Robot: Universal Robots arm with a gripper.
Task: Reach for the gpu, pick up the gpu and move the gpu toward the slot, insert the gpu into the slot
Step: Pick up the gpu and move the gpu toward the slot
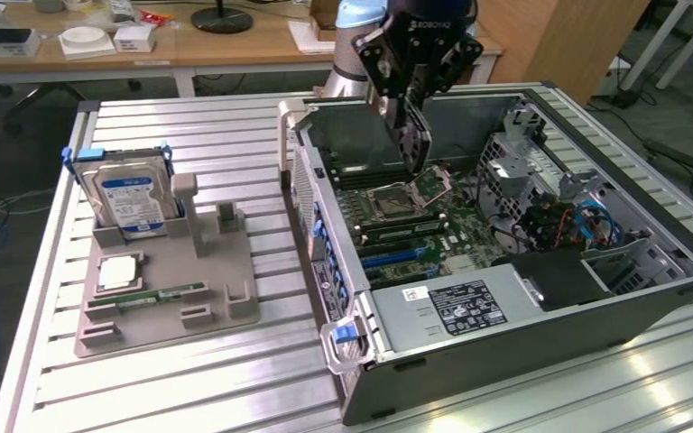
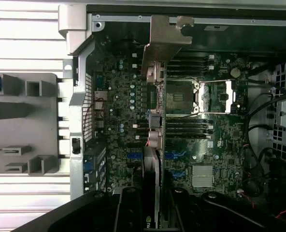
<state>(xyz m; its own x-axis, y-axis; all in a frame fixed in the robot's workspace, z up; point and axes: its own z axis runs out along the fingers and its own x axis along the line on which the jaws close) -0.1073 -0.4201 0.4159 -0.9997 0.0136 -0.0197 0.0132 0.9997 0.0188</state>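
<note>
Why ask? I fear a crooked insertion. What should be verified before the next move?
1. Grip: ok. The gripper has its jaws shut on the gpu.
2. Card inside the case opening: ok. It hangs over the motherboard.
3. Card seated in a slot: not ok. It is held in the air.
4. Card lined up with the blue slots: cannot tell.
5. Cables apart from the card: ok. They lie towards the exterior view's right.

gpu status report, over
Fingers shut on gpu, held edge-down. Gpu over motherboard inside open computer case, beside cpu socket. Nothing seen between gpu and motherboard.
</note>
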